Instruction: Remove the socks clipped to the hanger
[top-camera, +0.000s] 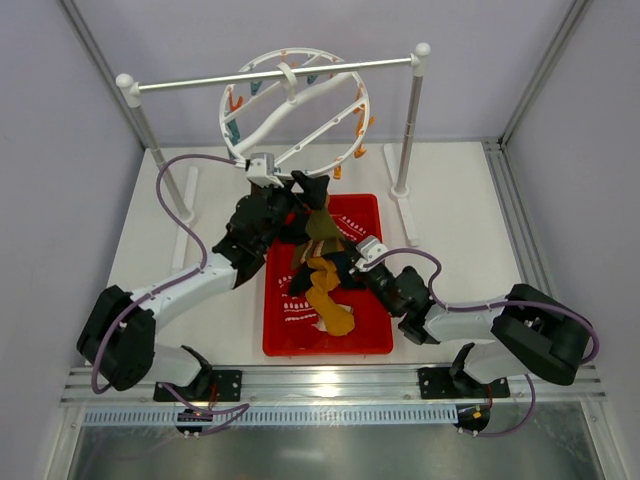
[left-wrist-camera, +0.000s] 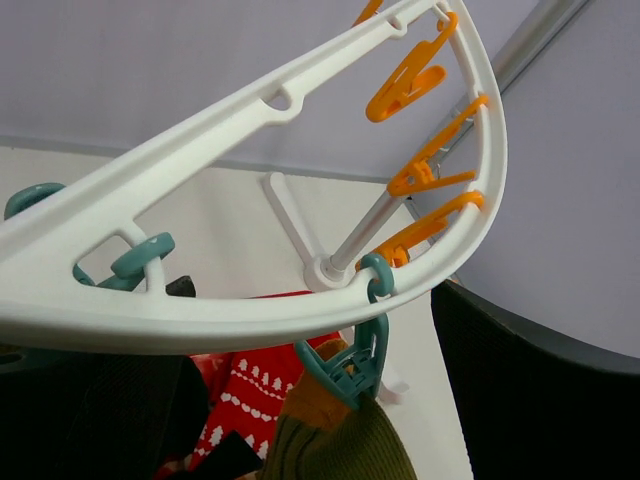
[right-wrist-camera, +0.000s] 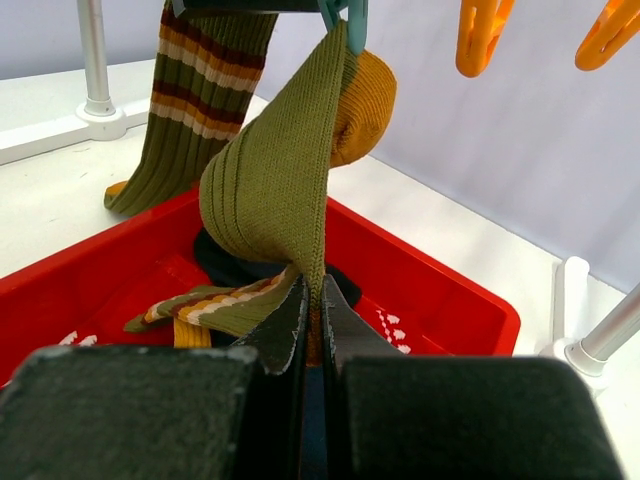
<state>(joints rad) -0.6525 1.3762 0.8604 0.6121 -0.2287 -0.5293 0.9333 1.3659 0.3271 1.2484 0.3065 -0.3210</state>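
Observation:
The white ring hanger (top-camera: 283, 112) hangs tilted from the bar, with orange and teal clips round its rim. My left gripper (top-camera: 272, 195) is up under its low rim. In the left wrist view the rim (left-wrist-camera: 200, 320) runs across between my wide-apart fingers (left-wrist-camera: 530, 400). A teal clip (left-wrist-camera: 355, 365) holds an olive sock (left-wrist-camera: 340, 445). My right gripper (right-wrist-camera: 312, 300) is shut on the lower part of that olive sock (right-wrist-camera: 270, 180), which is stretched taut below the clip. A striped olive sock (right-wrist-camera: 200, 90) hangs beside it. A mustard sock (top-camera: 325, 290) and dark socks lie in the tray.
A red tray (top-camera: 375, 330) sits below the hanger and holds red socks with a white pattern (left-wrist-camera: 245, 395). The silver bar (top-camera: 200, 80) rests on two white-capped posts (top-camera: 405, 130) with flat feet. Walls enclose the table on three sides.

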